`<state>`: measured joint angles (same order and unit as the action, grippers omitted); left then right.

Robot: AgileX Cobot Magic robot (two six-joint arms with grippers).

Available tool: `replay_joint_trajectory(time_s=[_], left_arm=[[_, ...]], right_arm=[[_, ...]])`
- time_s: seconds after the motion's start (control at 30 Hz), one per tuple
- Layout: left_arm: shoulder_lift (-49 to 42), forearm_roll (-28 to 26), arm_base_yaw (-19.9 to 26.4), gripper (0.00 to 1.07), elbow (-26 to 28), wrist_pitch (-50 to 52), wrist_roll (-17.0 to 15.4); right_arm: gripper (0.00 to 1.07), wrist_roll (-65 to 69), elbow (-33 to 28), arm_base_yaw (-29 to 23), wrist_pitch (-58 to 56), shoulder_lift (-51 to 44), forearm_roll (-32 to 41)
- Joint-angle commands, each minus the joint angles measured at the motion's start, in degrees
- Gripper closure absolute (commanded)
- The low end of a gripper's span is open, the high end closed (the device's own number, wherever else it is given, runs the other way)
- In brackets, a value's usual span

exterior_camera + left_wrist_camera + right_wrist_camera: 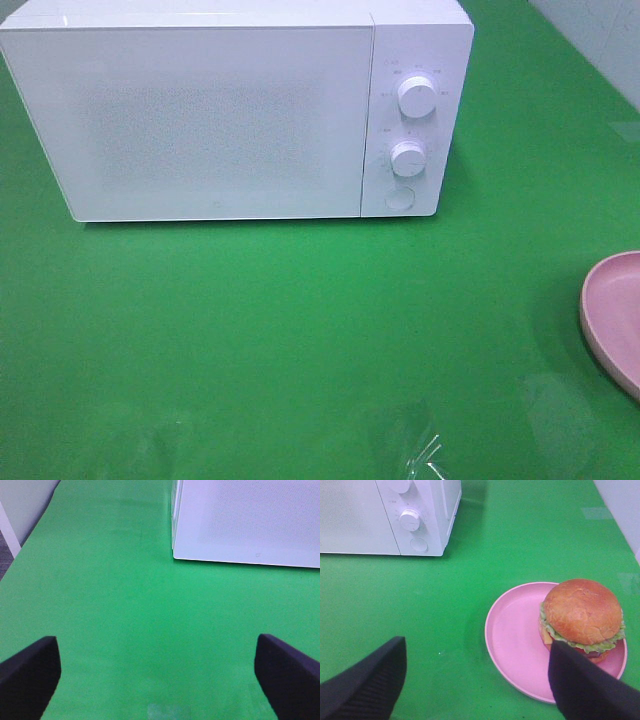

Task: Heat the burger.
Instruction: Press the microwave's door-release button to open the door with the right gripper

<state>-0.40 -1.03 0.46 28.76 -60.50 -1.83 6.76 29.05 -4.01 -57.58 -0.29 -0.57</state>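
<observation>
— Grippers first: left gripper (156, 645) spread wide and right gripper (476, 647) partly open, both holding nothing.
— And the microwave (215, 120)?
— Door closed, up at twelve o'clock. Pink plate (520, 635) lies at four o'clock from it; burger (581, 612) sits on it, off-centre.

A bright green bench (300, 330) fills nearly all of every view, its smooth cover evenly lit with a soft sheen, and a small pale glare (428, 458) sits close to its near edge in the high view. Beyond the bench's far right corner stands a whitish wall (600, 40) with faint lines across it. In the left wrist view the bench's edge gives way to a light grey panel (30, 502), a white slanting strip (10, 530) and a patch of dark grey floor (3, 562)
</observation>
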Motion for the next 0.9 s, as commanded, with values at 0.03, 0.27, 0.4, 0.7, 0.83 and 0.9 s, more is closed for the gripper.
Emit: replay_joint_trajectory(time_s=[0.03, 0.27, 0.4, 0.7, 0.83, 0.9], left_arm=[[-1.1, 0.0, 0.0, 0.09, -0.2, 0.9, 0.1], [-1.1, 0.0, 0.0, 0.09, -0.2, 0.9, 0.1], [-1.1, 0.0, 0.0, 0.09, -0.2, 0.9, 0.1], [-1.1, 0.0, 0.0, 0.09, -0.2, 0.9, 0.1], [-1.1, 0.0, 0.0, 0.09, -0.2, 0.9, 0.1], [-1.1, 0.0, 0.0, 0.09, -0.2, 0.9, 0.1]], right_arm=[[0.32, 0.2, 0.0, -0.3, 0.2, -1.4, -0.2], [0.32, 0.2, 0.0, -0.3, 0.2, -1.4, -0.2], [0.32, 0.2, 0.0, -0.3, 0.2, -1.4, -0.2], [0.32, 0.2, 0.3, -0.3, 0.4, 0.9, -0.2], [0.32, 0.3, 1.8, -0.3, 3.3, 4.9, -0.2], [0.32, 0.3, 1.8, -0.3, 5.2, 6.2, -0.2]])
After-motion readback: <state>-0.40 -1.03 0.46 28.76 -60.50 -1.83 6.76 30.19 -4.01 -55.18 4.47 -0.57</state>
